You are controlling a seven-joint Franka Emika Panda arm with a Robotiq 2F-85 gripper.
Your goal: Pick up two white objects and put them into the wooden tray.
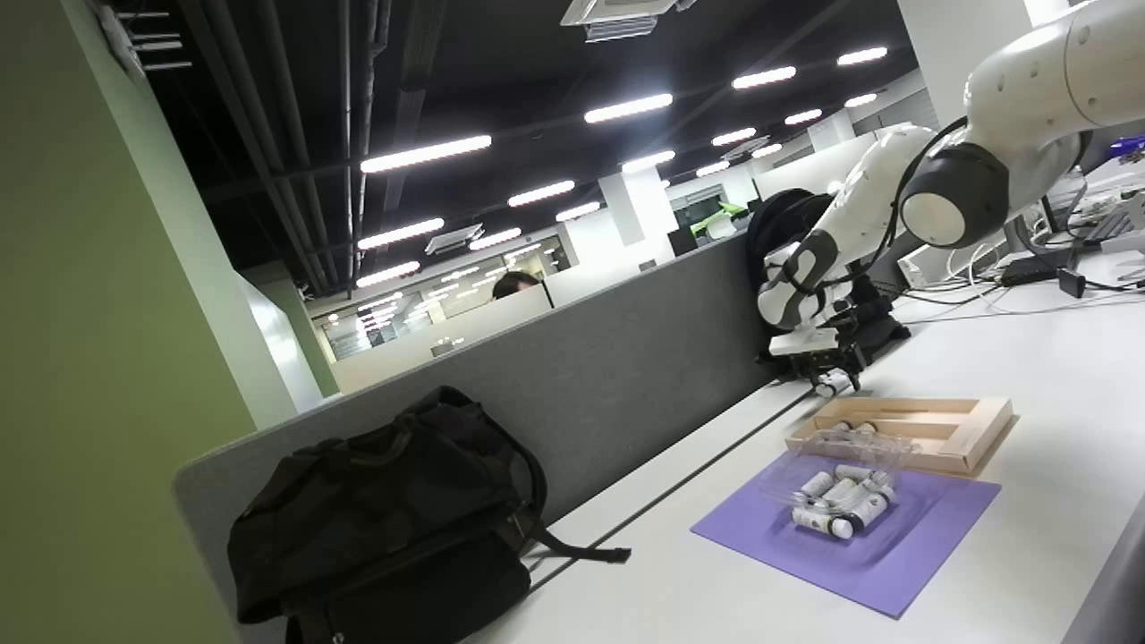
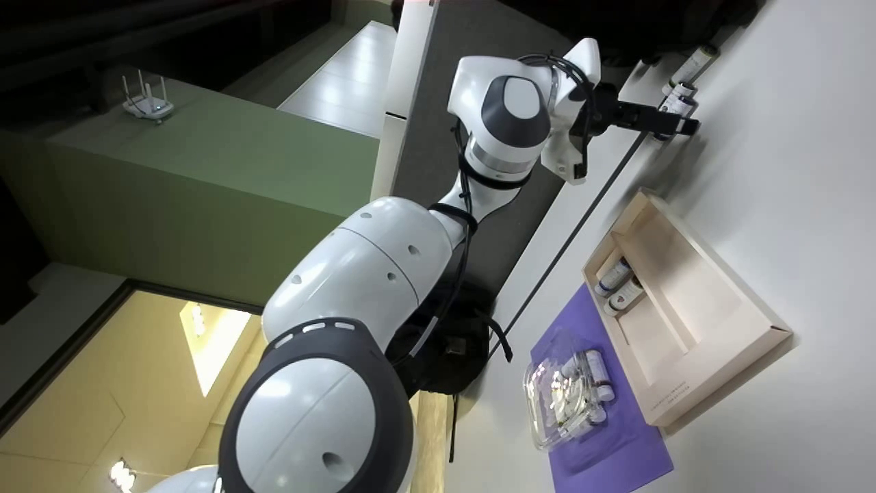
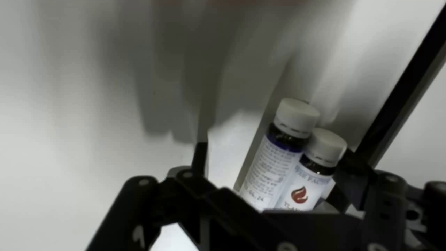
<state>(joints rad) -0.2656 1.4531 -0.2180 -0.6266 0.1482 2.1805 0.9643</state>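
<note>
My claw (image 3: 275, 151) is spread wide, with a finger (image 3: 353, 172) on each side of the white bottle with the blue band (image 3: 273, 164) and the white bottle with the red flame (image 3: 306, 181). They look like they lie flat and touch, so I think I could pinch both in one go. That one finger sits so close to the flame bottle that I can't tell if it rubs — I'd go slowly, since round things might roll.

The wooden tray (image 2: 725, 363) is near the claw, just beside the purple mat (image 1: 930, 555). Its narrower part holds two small bottles (image 2: 623, 296) side by side, maybe so that more can fit next to them. On the mat is a clear box (image 2: 536, 418) with a heap more bottles (image 1: 868, 510) — I guess it keeps them from rolling off.

The table (image 1: 1055, 358) is white and looks smooth, with a dark line (image 2: 595, 205) going along it. A grey panel (image 1: 626, 358) stands up past that line, and a black backpack (image 1: 394, 528) is in front of the panel. Far behind I see long bright lamps (image 1: 425, 154) under a dark ceiling (image 1: 537, 72), and the top of somebody's head (image 1: 514, 284).
</note>
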